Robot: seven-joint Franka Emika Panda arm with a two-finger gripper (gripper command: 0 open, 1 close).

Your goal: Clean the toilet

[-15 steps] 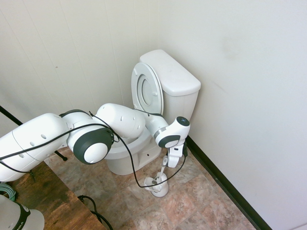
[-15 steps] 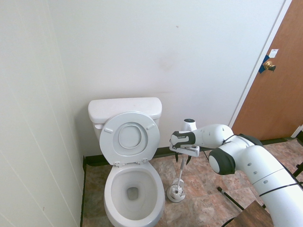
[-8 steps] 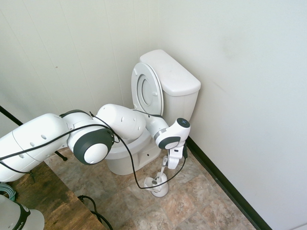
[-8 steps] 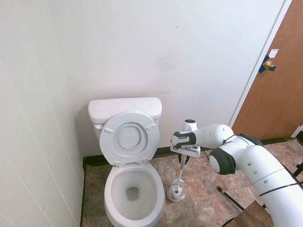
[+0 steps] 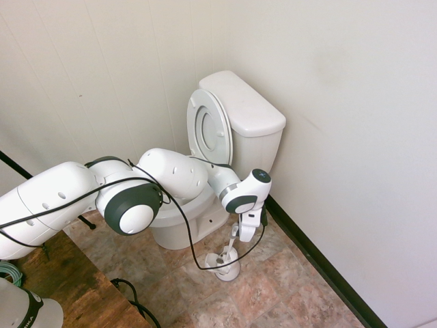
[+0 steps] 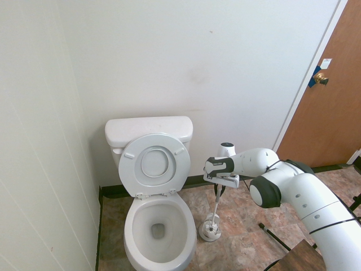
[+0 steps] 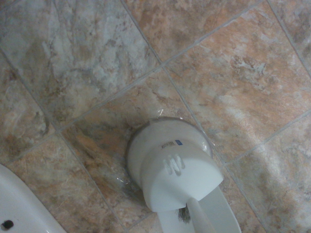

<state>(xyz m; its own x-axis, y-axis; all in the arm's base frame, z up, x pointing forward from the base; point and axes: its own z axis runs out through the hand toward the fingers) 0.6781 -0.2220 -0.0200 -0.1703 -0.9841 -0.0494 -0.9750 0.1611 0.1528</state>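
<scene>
The white glossy ceramic toilet (image 6: 155, 197) stands in the corner against the wall, its boxy tank (image 6: 148, 131) at 12 o'clock and the oval bowl (image 6: 158, 228) toward 6 o'clock in the second exterior view. The ring seat and lid (image 6: 154, 165) are tipped upright against the tank, leaving the bowl uncovered.

At 3 o'clock from the bowl, just beside its base, a small rounded white plastic brush holder (image 6: 210, 231) sits on the mottled brown stone-pattern floor tiles (image 7: 233, 77). A thin pale brush handle (image 6: 216, 203) rises from it, leaning slightly. The gripper (image 6: 220, 189) points straight down over the holder, its fingers pressed together on the upper end of the brush handle.

In the wrist view the holder's smooth domed cap (image 7: 172, 167) shows from above, with dark bristles (image 7: 182, 214) at its opening.
</scene>
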